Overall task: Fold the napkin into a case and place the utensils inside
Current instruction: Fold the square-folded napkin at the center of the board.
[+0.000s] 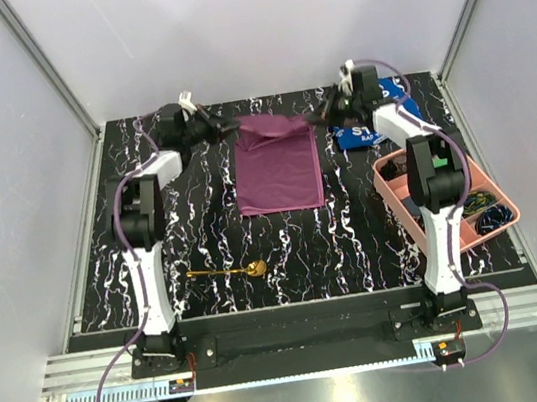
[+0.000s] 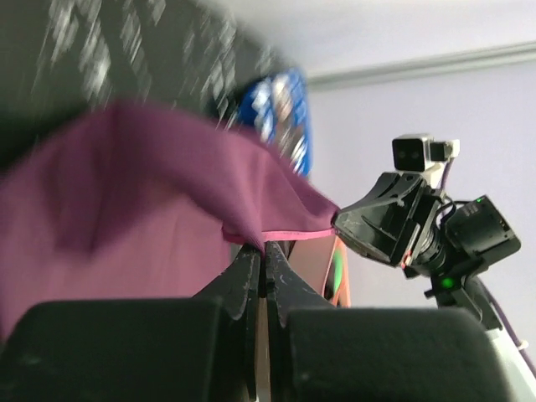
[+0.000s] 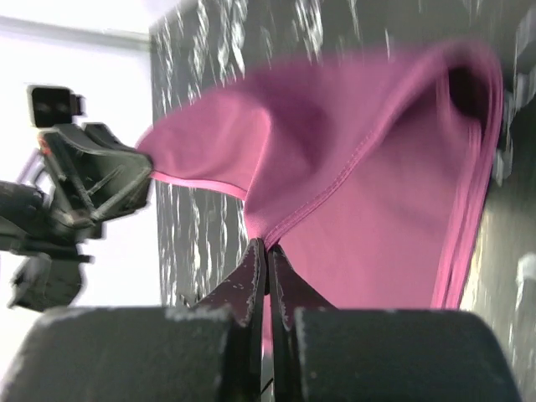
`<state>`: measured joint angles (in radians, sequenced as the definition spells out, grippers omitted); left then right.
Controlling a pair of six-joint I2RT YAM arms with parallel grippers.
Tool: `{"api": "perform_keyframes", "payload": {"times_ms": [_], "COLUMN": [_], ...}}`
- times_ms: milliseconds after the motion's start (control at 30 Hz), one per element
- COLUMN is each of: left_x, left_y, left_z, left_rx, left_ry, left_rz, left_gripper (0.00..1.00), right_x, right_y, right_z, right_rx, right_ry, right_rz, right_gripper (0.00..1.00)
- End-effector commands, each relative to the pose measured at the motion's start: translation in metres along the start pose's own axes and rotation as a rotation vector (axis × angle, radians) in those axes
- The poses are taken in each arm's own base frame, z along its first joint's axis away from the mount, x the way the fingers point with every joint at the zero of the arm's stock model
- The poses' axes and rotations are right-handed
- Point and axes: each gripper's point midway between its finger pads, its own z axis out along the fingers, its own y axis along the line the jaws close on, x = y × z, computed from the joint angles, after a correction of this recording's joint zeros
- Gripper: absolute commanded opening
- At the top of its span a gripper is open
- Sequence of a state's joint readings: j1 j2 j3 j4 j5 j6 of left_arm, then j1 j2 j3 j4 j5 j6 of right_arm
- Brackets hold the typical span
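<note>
Top external: left tool [image 1: 229,126] and right tool [image 1: 318,113] each clamped onto a far napkin [image 1: 277,171] corner, cloth spanning between them. Gold spoon [image 1: 228,270] on tabletop [image 1: 209,210], well behind left tool, toward bases.

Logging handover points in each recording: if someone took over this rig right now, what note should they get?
Hands: the left hand is shut on the far-left corner of the napkin; the right hand is shut on its far-right corner.
Things: the napkin lies mid-table with its far edge lifted and the rest flat. The spoon lies loose on the table, nearer than the napkin and towards the left.
Done: layered edges in the right wrist view suggest at least one fold.
Left: finish folding the napkin, then slip the spoon inside.
</note>
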<state>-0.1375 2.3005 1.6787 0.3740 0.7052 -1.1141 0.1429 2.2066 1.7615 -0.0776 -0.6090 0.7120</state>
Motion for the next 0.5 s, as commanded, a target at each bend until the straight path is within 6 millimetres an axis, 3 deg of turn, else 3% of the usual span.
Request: {"api": "perform_keyframes", "payload": {"times_ms": [0, 67, 100, 167, 300, 467], "left_x": [0.025, 0.049, 0.056, 0.073, 0.111, 0.133], "left_y": [-0.042, -0.037, -0.033, -0.016, 0.007, 0.036], "left_z": [-0.046, -0.058, -0.062, -0.075, -0.094, -0.118], "left_rx": [-0.047, -0.069, -0.082, -0.154, -0.22, -0.344], "left_ry": [0.051, 0.101, 0.119, 0.17, 0.264, 0.288], "left_rz": [0.118, 0.11, 0.105, 0.097, 0.065, 0.087], "left_gripper": [0.0, 0.0, 0.0, 0.0, 0.0, 0.0], "right_x": [0.04, 0.065, 0.07, 0.091, 0.111, 0.132], "right_y": [0.033, 0.016, 0.018, 0.003, -0.004, -0.017], "right_z": [-0.043, -0.05, -0.056, -0.06, -0.069, -0.066], "right_rx": [-0.066, -0.037, -0.041, -0.017, -0.008, 0.0], "right_ry": [0.083, 0.127, 0.132, 0.167, 0.2, 0.246], "right_rz": [0.044, 0.075, 0.069, 0.101, 0.113, 0.143], "right_gripper": [0.0, 0.0, 0.0, 0.0, 0.0, 0.0]}}
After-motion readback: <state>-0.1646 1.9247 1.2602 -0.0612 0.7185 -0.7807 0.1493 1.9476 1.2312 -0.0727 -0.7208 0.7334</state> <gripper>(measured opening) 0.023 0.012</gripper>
